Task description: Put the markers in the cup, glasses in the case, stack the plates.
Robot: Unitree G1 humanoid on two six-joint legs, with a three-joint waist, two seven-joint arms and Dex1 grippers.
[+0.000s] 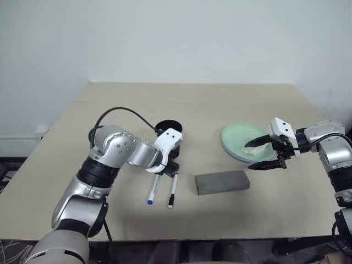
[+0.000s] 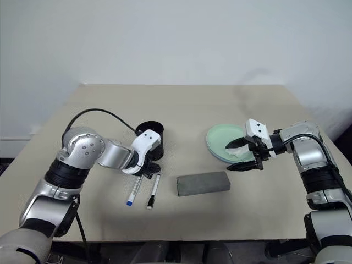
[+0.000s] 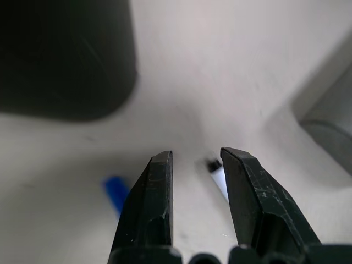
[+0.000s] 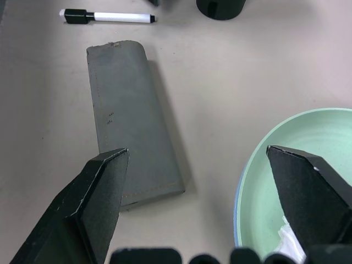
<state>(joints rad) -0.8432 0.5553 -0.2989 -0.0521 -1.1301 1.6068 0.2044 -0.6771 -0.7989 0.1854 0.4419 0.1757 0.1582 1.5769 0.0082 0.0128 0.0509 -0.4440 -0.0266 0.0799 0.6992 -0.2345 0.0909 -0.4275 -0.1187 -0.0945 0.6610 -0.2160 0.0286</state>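
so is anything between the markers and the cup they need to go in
Nothing visible stands in the way. Both markers, blue-capped and black-capped, lie flat on the table just in front of the black cup. The left gripper sits over their upper ends, between them and the cup. The grey case lies off to the side.

light: even, soft, bright | shadows: faint beside case | blur: left wrist view, cup unfocused
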